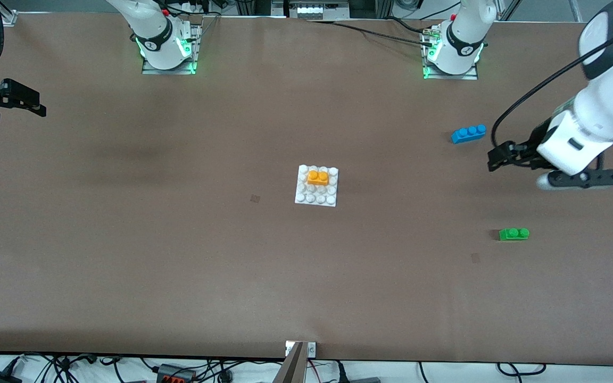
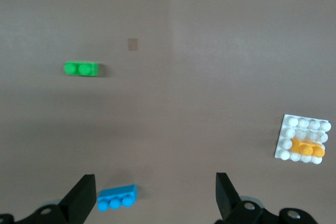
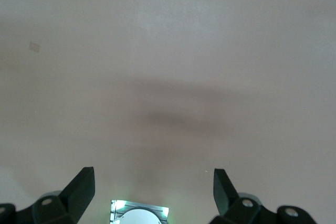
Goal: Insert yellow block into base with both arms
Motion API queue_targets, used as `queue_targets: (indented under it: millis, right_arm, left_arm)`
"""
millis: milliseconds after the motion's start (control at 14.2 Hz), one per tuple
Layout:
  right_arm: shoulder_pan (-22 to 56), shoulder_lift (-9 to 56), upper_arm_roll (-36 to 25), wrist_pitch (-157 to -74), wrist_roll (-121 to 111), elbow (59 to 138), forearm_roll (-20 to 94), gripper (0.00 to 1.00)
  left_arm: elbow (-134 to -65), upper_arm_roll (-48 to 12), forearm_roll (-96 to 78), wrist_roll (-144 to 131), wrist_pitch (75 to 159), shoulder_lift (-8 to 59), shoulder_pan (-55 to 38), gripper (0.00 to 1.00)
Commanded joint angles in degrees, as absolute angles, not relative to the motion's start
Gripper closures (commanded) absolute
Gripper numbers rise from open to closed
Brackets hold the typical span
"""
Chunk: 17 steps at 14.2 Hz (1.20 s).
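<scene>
The yellow block (image 1: 317,177) sits on the base (image 1: 306,197) mid-tabletop (image 1: 179,239), toward its edge farther from the camera. Both end effectors, left (image 1: 498,158) and right (image 1: 32,103), hang spread and empty over the tabletop's ends, well apart from it

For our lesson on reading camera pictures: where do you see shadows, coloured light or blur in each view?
Front view: green lights glow at both arm bases; a soft dark smudge of shadow lies on the table toward the right arm's end. Left wrist view: the green brick looks slightly soft. Right wrist view: a broad blurred shadow crosses bare table.
</scene>
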<state>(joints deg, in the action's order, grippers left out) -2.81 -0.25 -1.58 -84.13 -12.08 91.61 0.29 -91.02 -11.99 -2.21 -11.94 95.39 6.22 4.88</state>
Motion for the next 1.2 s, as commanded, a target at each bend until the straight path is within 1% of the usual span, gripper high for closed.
queue_targets:
  millis: [0,353,494,1129]
  right_arm:
    - [-2.64,-1.32,-1.58,-83.85,-12.66,92.29,-0.26,0.00]
    - [-2.73,-1.23,-1.58,-85.60,-12.66,92.29,-0.35,0.00]
    - [-2.55,-1.23,-1.50,-85.61,-12.22,92.29,-0.35,0.00]
    - [-2.64,-1.23,-1.58,-85.70,-11.95,92.37,0.26,0.00]
  left_arm:
    - [-90.53,-13.18,-2.29,-10.72,93.08,5.27,6.33,0.00]
    - [-90.53,-13.01,-0.89,-10.20,92.37,5.19,6.85,0.00]
    - [-91.23,-13.10,1.66,-4.86,92.64,5.19,7.90,0.00]
    - [-90.44,-13.45,-0.43,-4.83,92.37,5.19,8.17,0.00]
